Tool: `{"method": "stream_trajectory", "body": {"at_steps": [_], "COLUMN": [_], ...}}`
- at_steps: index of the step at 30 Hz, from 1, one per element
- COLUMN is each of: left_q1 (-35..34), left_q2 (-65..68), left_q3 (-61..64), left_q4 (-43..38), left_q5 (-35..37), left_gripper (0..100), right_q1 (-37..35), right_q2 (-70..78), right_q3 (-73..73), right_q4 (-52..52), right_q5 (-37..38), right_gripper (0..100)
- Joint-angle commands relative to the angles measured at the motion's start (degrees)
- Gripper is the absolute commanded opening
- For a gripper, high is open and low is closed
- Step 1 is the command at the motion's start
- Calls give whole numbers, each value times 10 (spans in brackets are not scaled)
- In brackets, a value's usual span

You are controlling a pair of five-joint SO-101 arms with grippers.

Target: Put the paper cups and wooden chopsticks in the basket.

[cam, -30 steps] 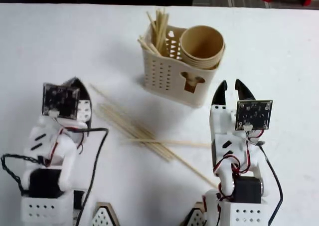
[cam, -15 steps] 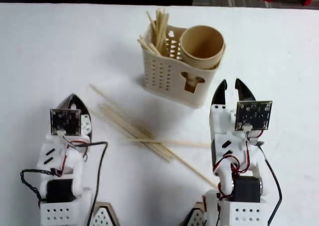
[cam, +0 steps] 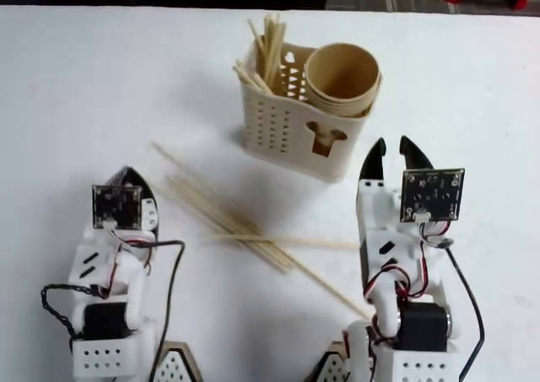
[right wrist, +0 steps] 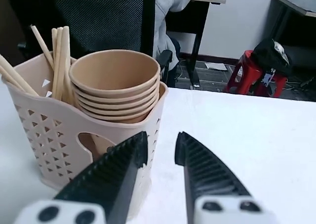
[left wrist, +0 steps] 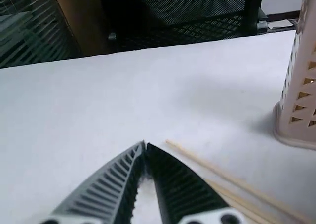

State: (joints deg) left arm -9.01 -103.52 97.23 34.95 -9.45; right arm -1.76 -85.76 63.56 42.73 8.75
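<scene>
Jaws found closed and empty on left gripper (left wrist: 144, 147), slightly parted and empty on right gripper (right wrist: 160, 144); judged wooden chopsticks (cam: 228, 217) at table (cam: 84, 78) centre light, stiff, roll-prone, best pinched mid-length.

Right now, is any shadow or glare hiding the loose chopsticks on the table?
No. High view: the loose chopsticks stand out on the evenly lit table; the basket casts only a soft shadow. Left wrist view: same faint shadow, no glare.

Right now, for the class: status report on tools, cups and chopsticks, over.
Left tool shut, empty. Right tool open, beside cream perforated plastic basket. Stacked tan paper cups in basket. Thin wooden chopsticks loose on white table between arms.
</scene>
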Motion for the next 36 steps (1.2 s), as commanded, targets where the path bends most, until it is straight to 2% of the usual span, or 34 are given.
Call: {"method": "stream_trajectory", "body": {"at_steps": [1, 9, 15, 23, 36], "left_q1": [-20, -31, -31, -31, -31], "left_q2": [-9, -10, -10, -10, -10], "left_q3": [-2, -2, -2, -2, -2], "left_q4": [-18, -18, -18, -18, -17], "left_q5": [-1, -1, -1, -1, -2], "left_gripper": [28, 28, 28, 28, 28], "right_q1": [-44, -179, -233, -305, -367], "right_q2": [-6, 0, 12, 219, 467], "right_q3": [-51, -75, -93, -170, -205], "right_q4": [44, 118, 158, 223, 211], "right_q5": [41, 113, 128, 166, 185], "right_gripper": [108, 108, 108, 105, 129]}}
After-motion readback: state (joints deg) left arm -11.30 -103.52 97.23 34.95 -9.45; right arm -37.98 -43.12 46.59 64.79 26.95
